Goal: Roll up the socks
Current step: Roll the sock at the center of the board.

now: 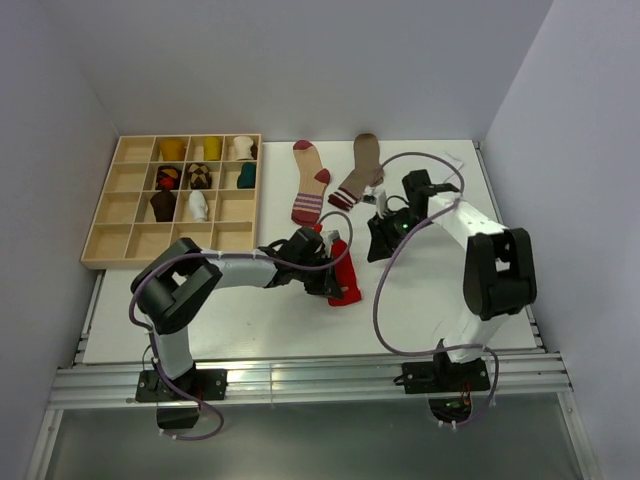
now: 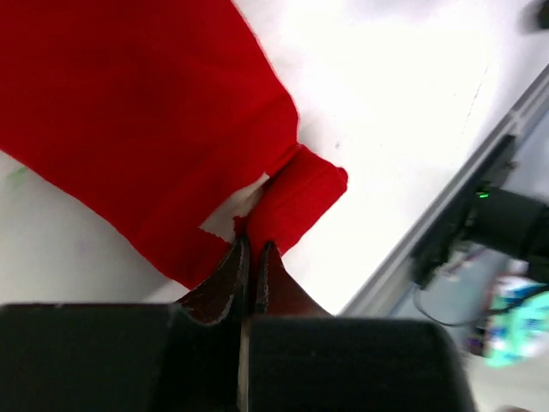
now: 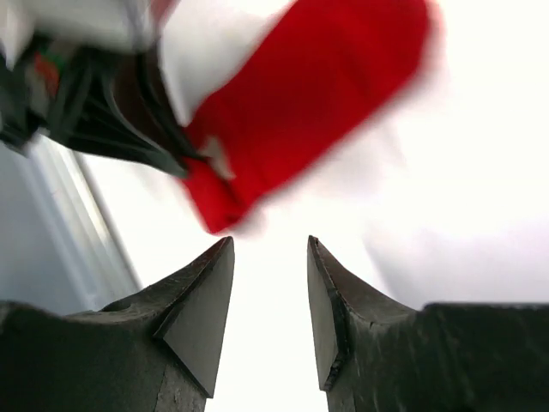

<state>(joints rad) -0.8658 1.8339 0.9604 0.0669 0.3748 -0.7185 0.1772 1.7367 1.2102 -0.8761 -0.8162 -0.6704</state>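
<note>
My left end effector [image 2: 251, 249] is clamped shut on the folded end of the soft red fabric sock [image 2: 129, 112], with that little rolled flap pinched right at the tips. The sock lies on the white surface [image 1: 430, 300], front and middle, between my two arms. My right end effector [image 3: 270, 245] hovers just beside it, jaws apart, nothing between them. Farther back lie a brown fabric sock with a striped cuff [image 1: 358, 172] and a tan fabric sock with red toe and heel [image 1: 312, 185].
</note>
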